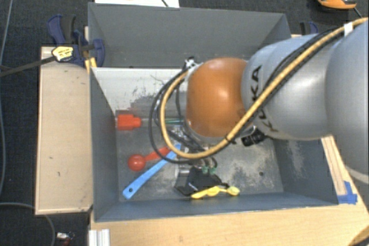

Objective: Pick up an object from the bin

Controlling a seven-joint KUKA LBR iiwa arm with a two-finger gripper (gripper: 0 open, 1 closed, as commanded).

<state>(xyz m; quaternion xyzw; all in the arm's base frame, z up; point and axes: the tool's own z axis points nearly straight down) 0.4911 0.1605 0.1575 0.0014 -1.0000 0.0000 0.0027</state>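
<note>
Gripper (199, 166) | over black piece (190, 185) | yellow piece (214, 192) just beside

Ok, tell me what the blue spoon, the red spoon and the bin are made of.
Blue spoon: probably plastic, one even bright colour, matt. Red spoon: likely plastic too, same solid colour throughout. Bin: grey metal, its floor scuffed with pale scratches.
</note>
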